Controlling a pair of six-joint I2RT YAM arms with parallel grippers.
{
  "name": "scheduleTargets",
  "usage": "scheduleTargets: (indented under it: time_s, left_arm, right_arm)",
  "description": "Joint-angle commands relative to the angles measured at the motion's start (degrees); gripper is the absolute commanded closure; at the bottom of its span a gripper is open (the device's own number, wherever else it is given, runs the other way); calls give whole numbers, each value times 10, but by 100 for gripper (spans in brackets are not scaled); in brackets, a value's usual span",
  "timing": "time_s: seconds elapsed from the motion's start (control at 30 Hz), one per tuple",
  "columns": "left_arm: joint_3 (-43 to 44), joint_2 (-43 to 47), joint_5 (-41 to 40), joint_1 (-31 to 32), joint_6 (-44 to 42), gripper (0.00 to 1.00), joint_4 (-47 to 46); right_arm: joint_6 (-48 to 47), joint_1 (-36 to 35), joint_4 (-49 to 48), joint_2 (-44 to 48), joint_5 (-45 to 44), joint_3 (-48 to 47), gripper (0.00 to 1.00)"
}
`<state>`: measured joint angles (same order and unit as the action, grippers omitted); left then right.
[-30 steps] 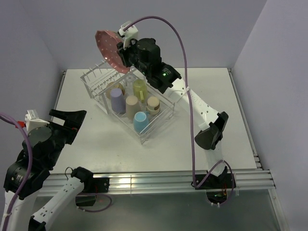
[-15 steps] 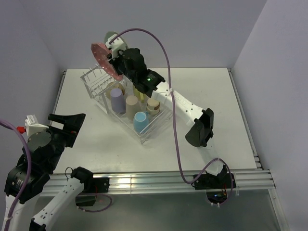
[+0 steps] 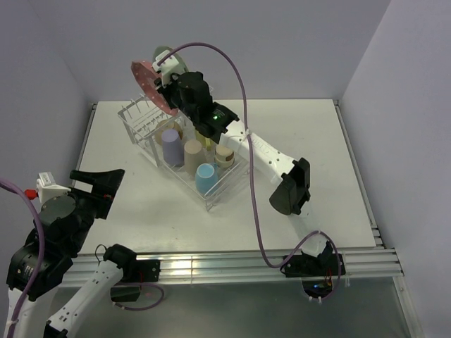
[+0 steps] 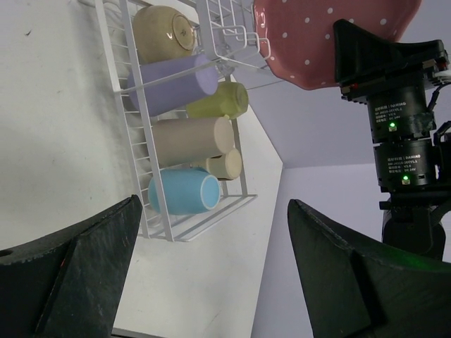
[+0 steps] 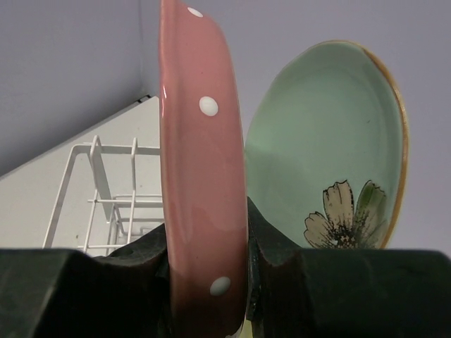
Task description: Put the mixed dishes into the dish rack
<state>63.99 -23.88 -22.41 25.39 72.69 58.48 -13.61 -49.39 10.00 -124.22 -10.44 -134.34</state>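
Observation:
My right gripper (image 3: 171, 93) is shut on the rim of the pink-red dotted plate (image 3: 149, 84), holding it on edge above the peg tier of the dish rack (image 3: 141, 116). In the right wrist view the fingers clamp the plate (image 5: 204, 162) from both sides. The mint-green flower plate (image 5: 317, 148) stands just behind it, its foot hidden. The lavender cup (image 3: 171, 146), beige cup (image 3: 193, 156), light-blue cup (image 3: 206, 178), yellow cup (image 3: 204, 134) and cream bowl (image 3: 168, 127) sit in the rack's tray. My left gripper (image 3: 95, 184) is open and empty, well left of the rack.
The rack (image 4: 134, 134) stands at the back left of the white table (image 3: 303, 141), close to the grey walls. A purple cable (image 3: 243, 77) arcs over the right arm. A metal rail (image 3: 232, 264) runs along the near edge.
My right gripper has carried the pink plate left and lower over the peg tier. The mint-green plate now shows behind it. The left arm has barely shifted.

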Motion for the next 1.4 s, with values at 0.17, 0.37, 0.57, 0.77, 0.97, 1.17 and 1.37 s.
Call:
scheduleTargets:
  time_s: [0.17,0.37,0.57,0.77,0.97,1.17,1.37]
  left_arm:
    - [2,1,-10,1,4,9,1]
    - [1,-1,-9,2,-1,9,1]
    - [-4,-1,-2,2,-2,9,-3]
    - [-1,-1,1,2,-3,9,1]
    - [3,-7,5,2,-6,10,8]
    - [-4,3,4,2,-4,11,11]
    - [-11,-3,16,2,-8,11,1]
  right_arm:
    - [-14,-10,-118,-20,-23,-62,100]
    - [-5,-11,-113,-25,-27,-61,100]
    - [2,-12,-111,-15,-30,-41,89]
    - [5,-14,-106,-17,-39,-48,62]
    - [2,-12,-104,-28,-43,-63,40]
    - [0,-10,-104,-21,-49,-51,29]
    - [2,-10,-104,-8,-49,-43,22]
